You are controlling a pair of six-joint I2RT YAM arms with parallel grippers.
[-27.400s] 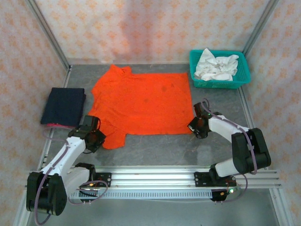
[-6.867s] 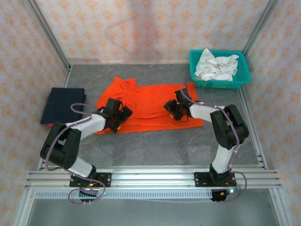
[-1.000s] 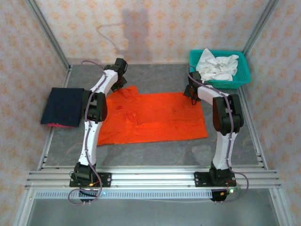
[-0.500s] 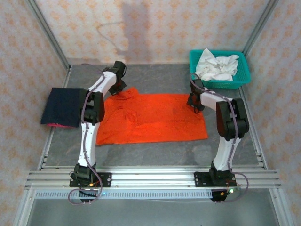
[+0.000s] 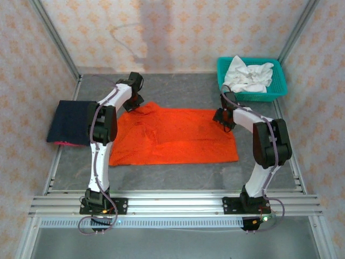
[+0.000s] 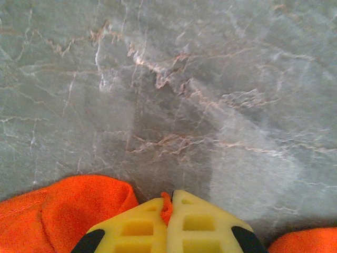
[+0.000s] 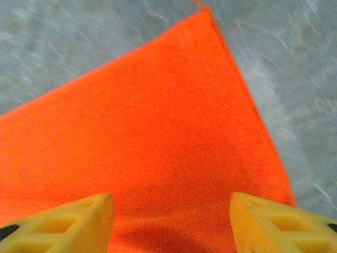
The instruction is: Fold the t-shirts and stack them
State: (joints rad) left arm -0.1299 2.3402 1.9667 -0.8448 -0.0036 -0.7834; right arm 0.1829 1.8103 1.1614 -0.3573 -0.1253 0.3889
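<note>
Top external view: we've got a grey marble-look table (image 5: pixel 178 175) and peach patterned walls (image 5: pixel 178 32). Far left sits the folded navy t-shirt (image 5: pixel 73 121); the orange t-shirt (image 5: pixel 172 137) lies mid-table, the left gripper (image 5: pixel 133 101) at its far-left corner, the right gripper (image 5: pixel 222 116) at its far-right, a teal basket (image 5: pixel 259 96) beyond. Wrist cams tell us what the top can't: left pinched together on orange cloth, right spread wide over it.

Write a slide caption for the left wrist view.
Left gripper shut on a pinch of the orange t-shirt, over the grey marbled table.
</note>
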